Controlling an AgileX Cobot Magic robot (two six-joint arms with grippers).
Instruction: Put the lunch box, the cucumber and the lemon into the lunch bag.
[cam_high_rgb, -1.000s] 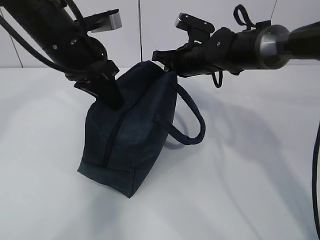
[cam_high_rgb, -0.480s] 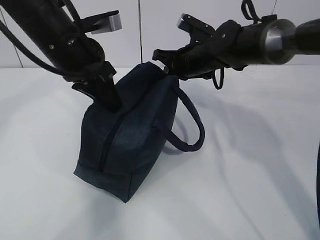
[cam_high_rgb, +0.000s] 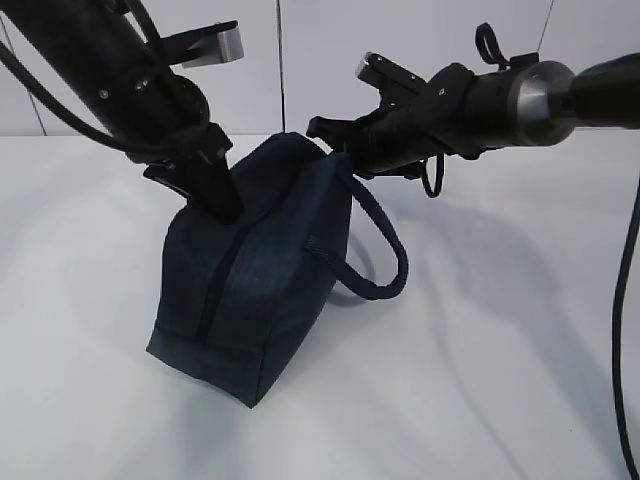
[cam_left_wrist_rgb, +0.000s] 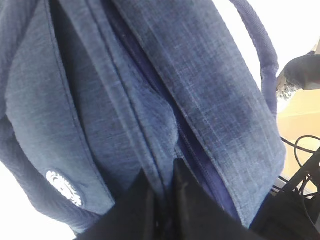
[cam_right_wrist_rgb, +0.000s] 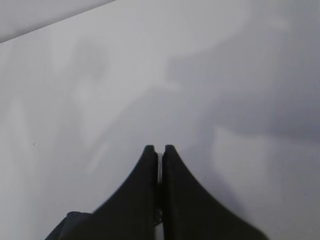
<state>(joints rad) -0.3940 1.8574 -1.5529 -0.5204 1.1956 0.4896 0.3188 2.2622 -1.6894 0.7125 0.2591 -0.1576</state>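
Note:
The navy lunch bag (cam_high_rgb: 260, 270) stands on the white table, tilted, with its zipper line running down the near end. My left gripper (cam_high_rgb: 226, 205) is shut, pinching a fold of the bag's top fabric beside the zipper; the left wrist view shows the fingers (cam_left_wrist_rgb: 162, 176) clamped on that fold of the bag (cam_left_wrist_rgb: 100, 100), with the white logo (cam_left_wrist_rgb: 64, 188) at lower left. My right gripper (cam_high_rgb: 318, 128) is shut at the bag's far top corner; its wrist view (cam_right_wrist_rgb: 158, 149) shows only table beyond the jaws. One loop handle (cam_high_rgb: 388, 250) hangs on the right. The lunch box, cucumber and lemon are out of view.
The white table (cam_high_rgb: 500, 350) stretches to the right and front of the bag. A pale wall stands behind. In the left wrist view a cardboard box (cam_left_wrist_rgb: 302, 125) and black cables (cam_left_wrist_rgb: 300, 170) lie beyond the table.
The right gripper has dropped slightly toward the bag's far top corner. The bag has shifted a little left and lower. The left gripper keeps its pinch.

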